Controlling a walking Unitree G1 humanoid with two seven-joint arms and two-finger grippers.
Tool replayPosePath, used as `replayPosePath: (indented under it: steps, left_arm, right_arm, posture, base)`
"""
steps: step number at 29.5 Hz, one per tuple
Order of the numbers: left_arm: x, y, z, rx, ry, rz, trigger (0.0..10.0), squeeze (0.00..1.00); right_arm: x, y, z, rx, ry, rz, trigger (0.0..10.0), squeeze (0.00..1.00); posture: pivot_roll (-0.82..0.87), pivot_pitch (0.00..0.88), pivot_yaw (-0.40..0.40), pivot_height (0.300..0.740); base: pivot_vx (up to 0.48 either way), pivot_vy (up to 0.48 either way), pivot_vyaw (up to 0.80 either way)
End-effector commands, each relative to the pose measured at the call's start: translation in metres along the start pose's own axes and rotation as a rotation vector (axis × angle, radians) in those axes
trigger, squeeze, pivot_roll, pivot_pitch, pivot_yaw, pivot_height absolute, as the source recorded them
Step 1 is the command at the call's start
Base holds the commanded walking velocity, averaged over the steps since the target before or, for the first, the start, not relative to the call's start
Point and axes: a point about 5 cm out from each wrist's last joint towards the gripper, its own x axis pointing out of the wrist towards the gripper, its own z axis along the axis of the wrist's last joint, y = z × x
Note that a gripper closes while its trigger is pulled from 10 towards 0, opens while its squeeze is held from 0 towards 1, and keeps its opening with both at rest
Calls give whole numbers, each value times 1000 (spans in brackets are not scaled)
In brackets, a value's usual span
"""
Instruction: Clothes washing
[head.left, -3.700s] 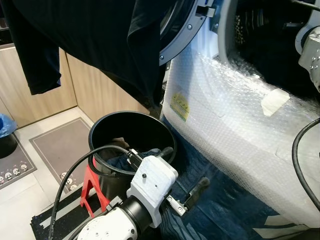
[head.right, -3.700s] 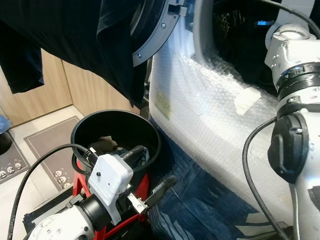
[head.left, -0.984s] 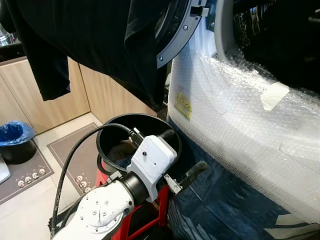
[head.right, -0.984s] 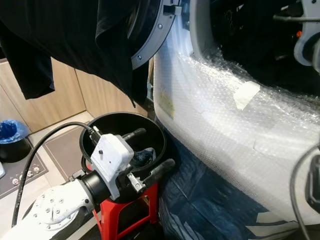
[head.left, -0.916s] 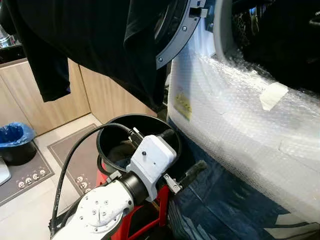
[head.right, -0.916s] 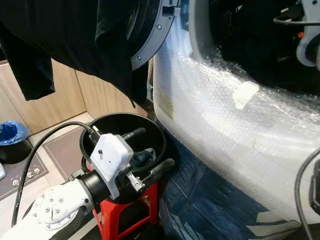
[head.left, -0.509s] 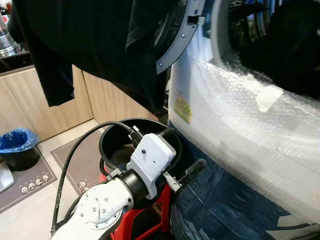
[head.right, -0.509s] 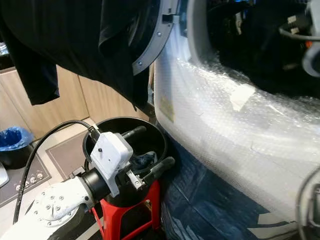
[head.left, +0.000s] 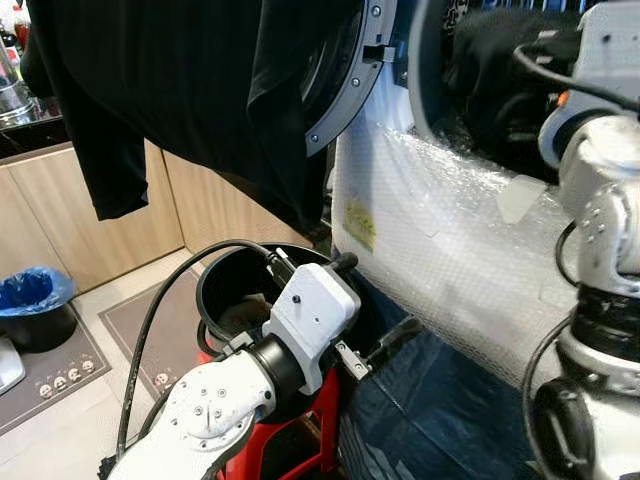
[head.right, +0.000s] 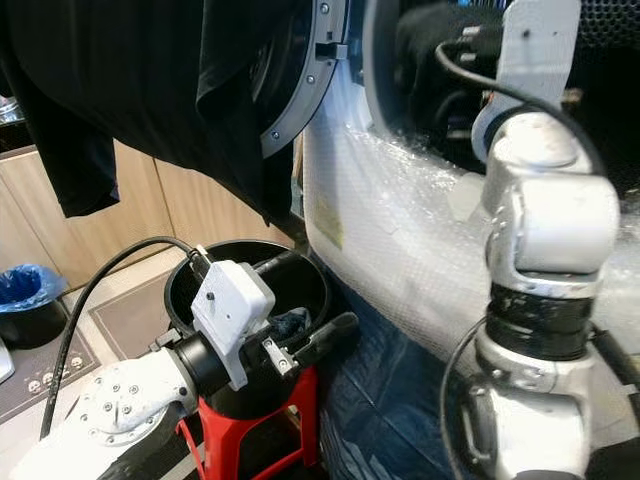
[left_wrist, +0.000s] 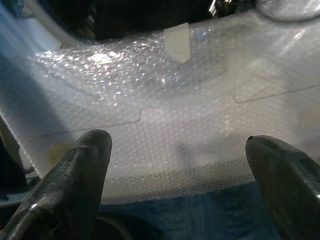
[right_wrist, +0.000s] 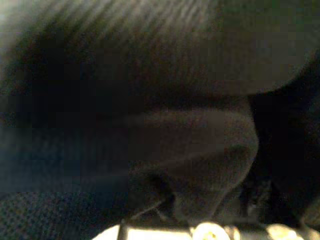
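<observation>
Below, my left gripper hangs wide open and empty over the black bucket on its red stool — some blue cloth lies inside. My right arm reaches into the bubble-wrapped washing machine among dark clothes; its fingers I cannot tell. A black shirt hangs over the open door, above grey mats.

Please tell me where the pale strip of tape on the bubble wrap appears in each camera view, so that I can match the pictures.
Left eye view: the tape is on the right, just left of the silver right arm.
Right eye view: right of centre, partly behind that arm.
Left wrist view: just under the dark drum opening, ahead of the two black fingers.
Right wrist view: too dark and blurred to tell.
Shared landmark: the bubble wrap covering the washer front.
</observation>
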Motion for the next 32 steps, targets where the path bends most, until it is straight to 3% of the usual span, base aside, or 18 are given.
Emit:
replayPosePath:
  steps: [1, 4, 7, 14, 17, 24, 27, 32]
  left_arm:
    - [0, -2, 2, -4, -14, -4, 10000, 0]
    - [-1, -3, 1, -11, -12, 2, 10000, 0]
    - [-1, -5, 1, -14, -13, -2, 10000, 0]
    - [-1, -6, 1, -20, -15, 1, 10000, 0]
    - [0, -7, 0, -25, -14, 2, 10000, 0]
    - [2, -7, 1, -25, -18, 1, 10000, 0]
    - [1, -7, 1, -22, -17, 13, 10000, 0]
    - [0, -8, 1, -13, -9, 28, 10000, 0]
  right_arm:
    - [-5, 5, -4, -68, 13, -9, 10000, 0]
    - [-5, 7, -6, -53, 58, -21, 10000, 0]
    - [2, 10, -4, 89, 140, -41, 10000, 0]
    - [10, 14, 8, 117, 115, -61, 10000, 0]
    - [23, 19, 22, 202, 122, -69, 10000, 0]
    - [50, 14, 32, 330, 134, -173, 10000, 0]
    - [58, 6, 24, 324, 163, -288, 10000, 0]
    - [60, 0, 7, 192, 197, -389, 10000, 0]
  posture:
    - [-27, 31, -104, 740]
    - [-28, 37, -108, 740]
    - [-28, 42, -112, 740]
    - [-27, 47, -117, 740]
    - [-32, 51, -117, 740]
    - [-24, 51, -120, 740]
    - [-11, 50, -125, 740]
    - [31, 43, -138, 740]
  base:
    - [0, 0, 0]
    - [0, 0, 0]
    - [0, 0, 0]
    - [0, 0, 0]
    - [0, 0, 0]
    - [0, 0, 0]
    - [0, 0, 0]
    - [0, 0, 0]
